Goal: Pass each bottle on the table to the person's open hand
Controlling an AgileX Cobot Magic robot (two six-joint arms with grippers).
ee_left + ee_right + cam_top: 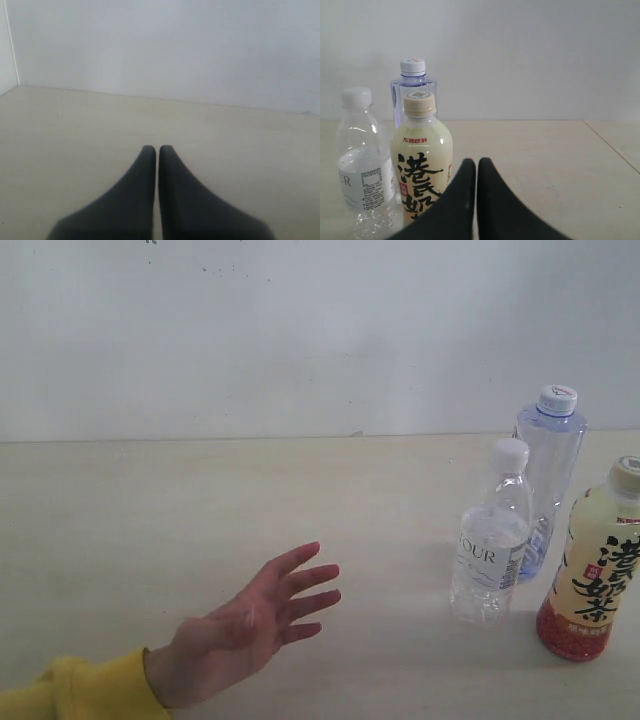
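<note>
Nothing has been handed over yet, as far as I can see. All three bottles stand upright on the table (pixel 150 520), bunched together: the small clear bottle (pixel 490 540), the taller bluish bottle (pixel 550 470) close behind it, and the tea bottle (pixel 592 570) just beside them. The person's open hand (pixel 245 625) waits empty, palm up, well apart from the bottles, so I judge all three hand-overs are left to do. The right arm's fingers (pixel 460 200) are pressed together with no gap and hold nothing. The tea bottle stands close ahead of them, a shade off their line, with the small clear bottle further out on the same side and the taller one behind the tea bottle. The tea bottle looks the nearest to take, but these fingers would have to part first. The left arm's fingers (pixel 142 190) are likewise clenched on nothing, with only bare table and wall ahead of them and no bottle or hand in their sight. Neither arm shows in the exterior view.
</note>
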